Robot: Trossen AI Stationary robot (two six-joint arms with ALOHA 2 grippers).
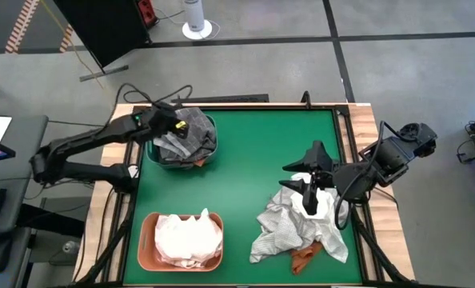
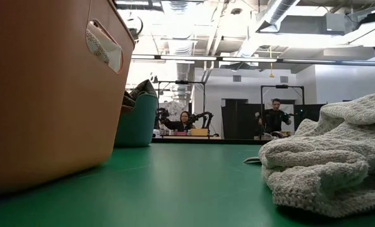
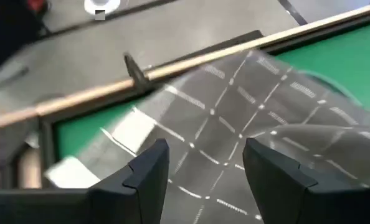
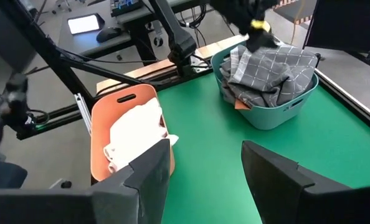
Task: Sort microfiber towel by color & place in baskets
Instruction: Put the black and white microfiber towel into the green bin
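Green table top (image 1: 245, 160) inside a wooden frame, grey concrete floor around it; far back in the low view, people seated at other rigs.

Teal basket (image 1: 181, 142) at the far left of the mat, heaped with grid-lined grey towels (image 1: 185, 136), a scrap of rust orange at its near rim; salmon basket (image 1: 181, 240) at the near left, filled with white towels (image 1: 189, 236); unsorted pile of pale checked towels (image 1: 297, 228) at the near right, a rust orange towel (image 1: 305, 258) poking out beneath its near edge.

Left gripper (image 1: 167, 122) over the teal basket, fingers part closed on the grey grid cloth, holding it; forearm stretched in from the left edge, wrist tipped down. Step in hand, by judgement: release into the teal basket; best lifted straight up and clear so no fold trails over the rim.

Right gripper (image 1: 309, 190) above the pale pile, fingers parted, empty; arm folded in from the right edge, wrist turned toward the baskets. For the next pick: come down on a raised fold, pinch one layer only, lift high enough to shed the neighbours.
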